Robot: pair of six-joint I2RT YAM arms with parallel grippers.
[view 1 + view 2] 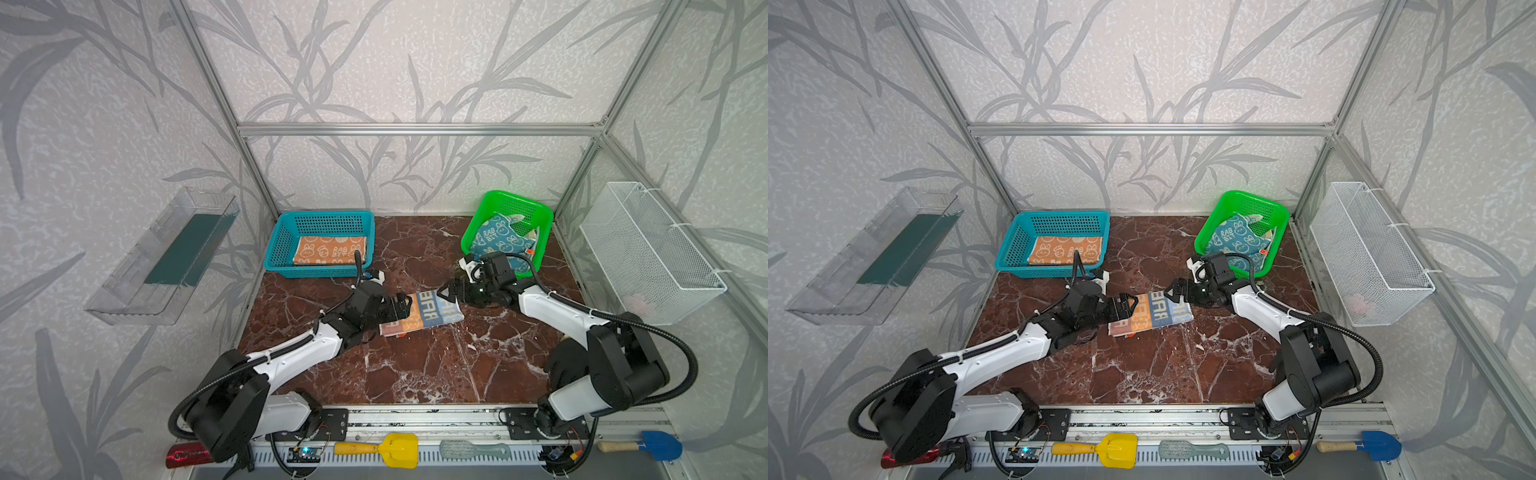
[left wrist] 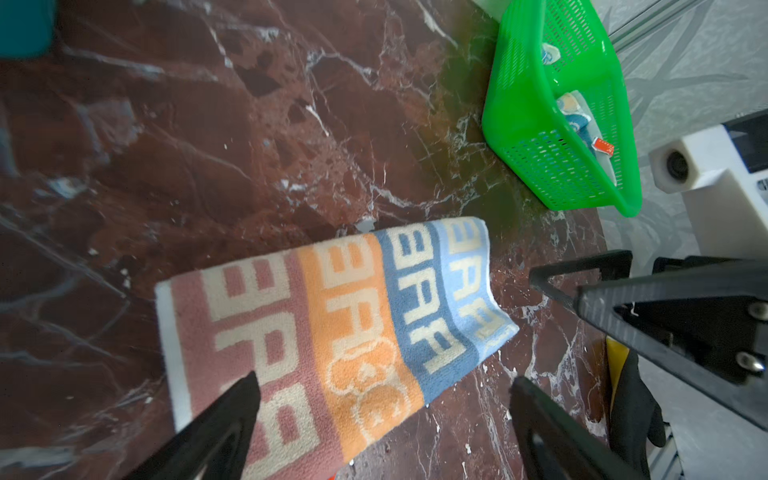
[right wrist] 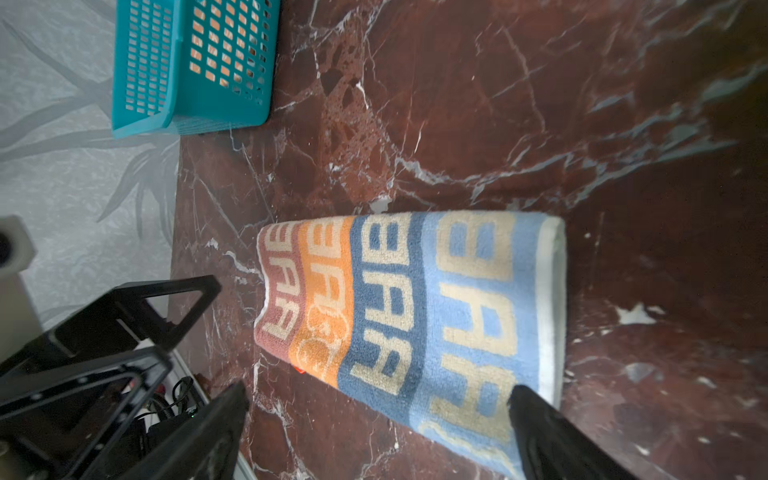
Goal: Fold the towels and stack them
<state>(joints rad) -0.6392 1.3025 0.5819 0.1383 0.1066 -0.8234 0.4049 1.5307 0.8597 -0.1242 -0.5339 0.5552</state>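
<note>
Striped towel [image 1: 422, 313]: folded, flat on counter [image 1: 415, 374] centre, between left claw [image 2: 384, 384] and right claw [image 3: 378, 391], both spread wide, empty. Soft, light, limp terry; likely best pinched at a folded edge or corner. Orange towel [image 1: 328, 251] folded in teal basket [image 1: 282, 237]; teal-blue towel [image 1: 494, 239] crumpled in green basket [image 1: 536, 212], partly hidden by right arm.

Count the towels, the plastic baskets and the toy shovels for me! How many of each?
Towels: 3 (striped towel, orange towel, blue towel)
Plastic baskets: 2 (teal basket, green basket)
Shovels: 2 (yellow shovel, blue shovel)
Total: 7
</note>
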